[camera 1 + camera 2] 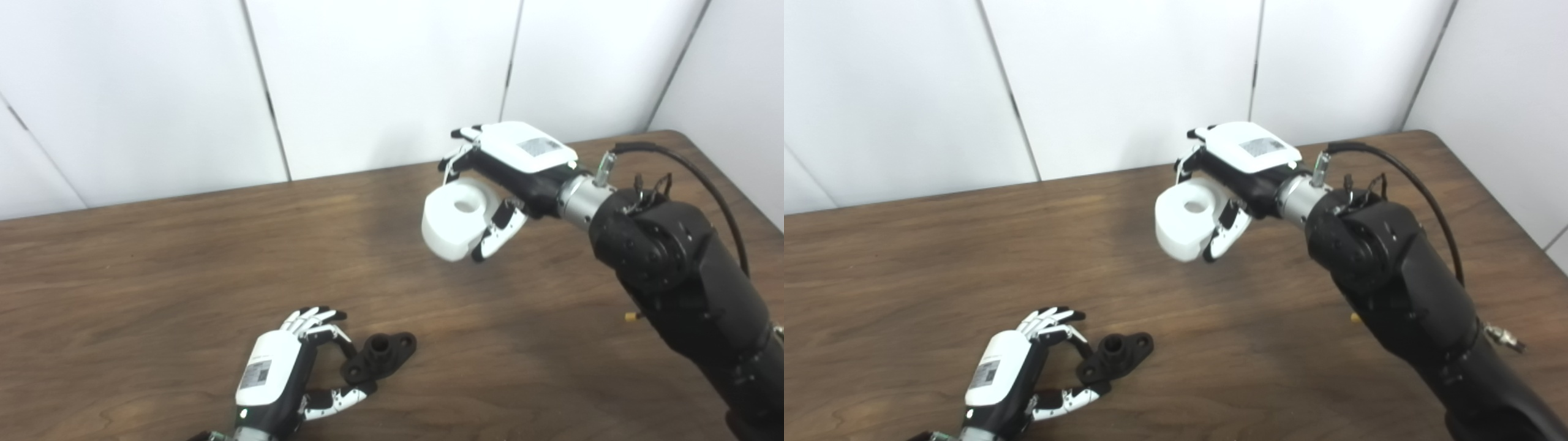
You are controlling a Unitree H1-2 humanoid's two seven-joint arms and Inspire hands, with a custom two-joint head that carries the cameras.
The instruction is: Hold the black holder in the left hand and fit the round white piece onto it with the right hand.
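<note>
The black holder [383,354], a small flanged piece with a raised boss, lies on the wooden table near the front. My left hand [288,373] sits just left of it, open. Its fingers [315,321] and thumb [340,398] bracket the holder's near end, and I cannot tell if they touch it. My right hand [511,165] is shut on the round white piece [456,217], a thick ring with a centre hole. It holds the piece in the air above the table's back middle, well apart from the holder.
The brown table [153,288] runs to a back edge against white wall panels. My right arm [680,269] crosses the right side of the table, with a black cable [704,177] looping over it.
</note>
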